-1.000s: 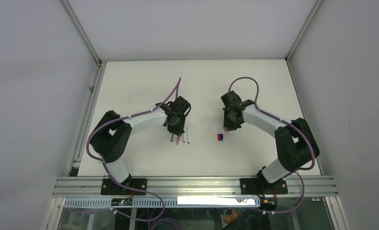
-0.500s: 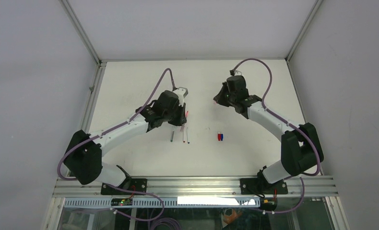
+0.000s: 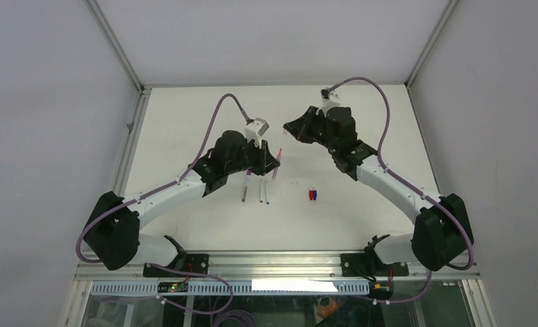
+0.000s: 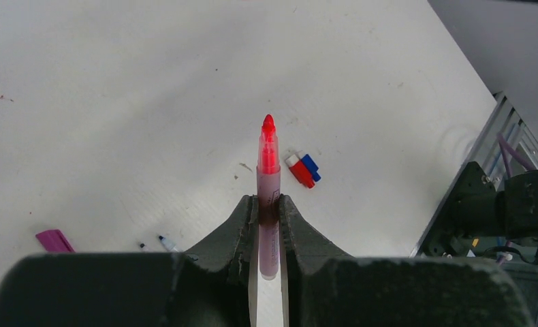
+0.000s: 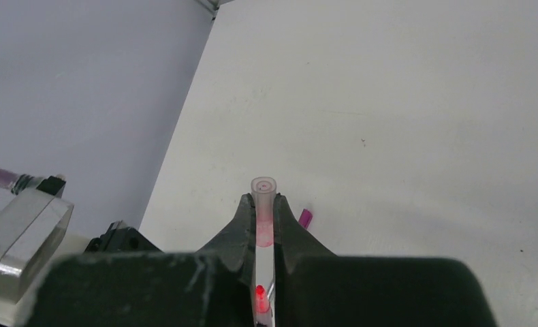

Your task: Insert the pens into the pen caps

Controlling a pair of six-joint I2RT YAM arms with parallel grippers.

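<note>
My left gripper (image 4: 268,203) is shut on a pink pen (image 4: 268,167) whose red tip points away from the wrist. From above, this pen (image 3: 277,162) hangs over the table, held by the left gripper (image 3: 272,161). My right gripper (image 5: 264,204) is shut on a translucent pink pen cap (image 5: 263,194), open mouth facing the pen's tip. It hovers at the right gripper (image 3: 288,129), just beyond the pen's tip and apart from it. Other pens (image 3: 261,193) lie on the table below the left arm. A red and a blue pen cap (image 3: 312,195) lie side by side at the middle.
A magenta piece (image 4: 55,240) lies by the loose pens' tips (image 4: 165,242) and also shows past the right fingers (image 5: 305,217). White walls and aluminium rails (image 3: 124,157) enclose the white table (image 3: 205,116). The right arm's base (image 4: 498,211) shows at the left wrist view's edge.
Both arms rose from the table and swung toward the far middle. The left carried the pink pen up, the right carried the pink cap, and they now face each other.
</note>
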